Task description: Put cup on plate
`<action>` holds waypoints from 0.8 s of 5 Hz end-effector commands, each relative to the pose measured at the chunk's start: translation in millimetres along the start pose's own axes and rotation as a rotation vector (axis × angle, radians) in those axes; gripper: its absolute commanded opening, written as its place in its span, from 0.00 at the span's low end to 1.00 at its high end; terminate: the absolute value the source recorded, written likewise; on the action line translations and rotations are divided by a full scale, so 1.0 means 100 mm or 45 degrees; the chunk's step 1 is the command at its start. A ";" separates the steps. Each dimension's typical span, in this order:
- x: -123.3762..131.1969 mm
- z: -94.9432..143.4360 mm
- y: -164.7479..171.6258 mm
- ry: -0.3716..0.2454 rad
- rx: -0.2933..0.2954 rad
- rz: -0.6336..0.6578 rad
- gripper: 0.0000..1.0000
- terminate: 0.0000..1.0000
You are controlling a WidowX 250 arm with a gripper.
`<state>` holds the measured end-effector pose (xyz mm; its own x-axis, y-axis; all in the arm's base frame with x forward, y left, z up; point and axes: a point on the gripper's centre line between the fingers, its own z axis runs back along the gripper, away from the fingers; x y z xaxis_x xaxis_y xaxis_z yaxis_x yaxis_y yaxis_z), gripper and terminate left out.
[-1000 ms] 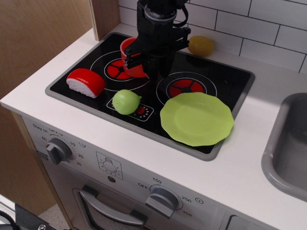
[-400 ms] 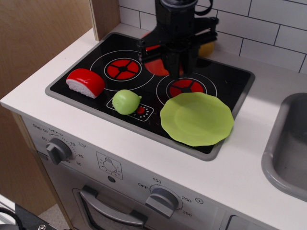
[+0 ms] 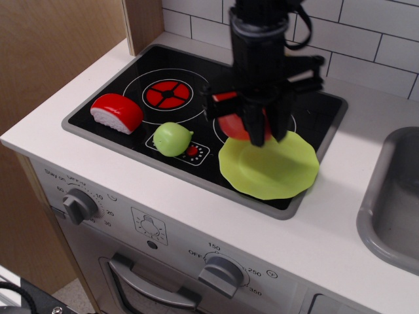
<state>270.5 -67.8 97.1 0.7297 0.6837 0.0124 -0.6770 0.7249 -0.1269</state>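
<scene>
My black gripper (image 3: 256,124) is shut on the red-orange cup (image 3: 234,124) and holds it above the far left edge of the lime-green plate (image 3: 275,171). The cup is mostly hidden behind the fingers; only its red side shows. The plate lies flat on the front right corner of the black toy stovetop (image 3: 131,98).
A red-and-white sushi toy (image 3: 116,112) lies at the stovetop's left. A small green ball fruit (image 3: 173,139) sits at the front middle. A grey sink (image 3: 393,203) is at the right. White tiled wall runs behind; a wooden panel stands at the left.
My gripper has carried the cup from over the back left burner rightward and forward, down to the plate's far left edge.
</scene>
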 end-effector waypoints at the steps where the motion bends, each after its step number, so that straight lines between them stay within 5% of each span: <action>1: -0.11 0.03 -0.04 -0.015 -0.043 -0.086 0.00 0.00; 2: -0.07 -0.03 -0.04 -0.029 -0.024 -0.082 1.00 0.00; 4: -0.03 0.12 -0.06 -0.024 -0.046 -0.072 1.00 0.00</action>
<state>261.4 -77.4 90.7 0.7637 0.6455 -0.0071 -0.6424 0.7589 -0.1064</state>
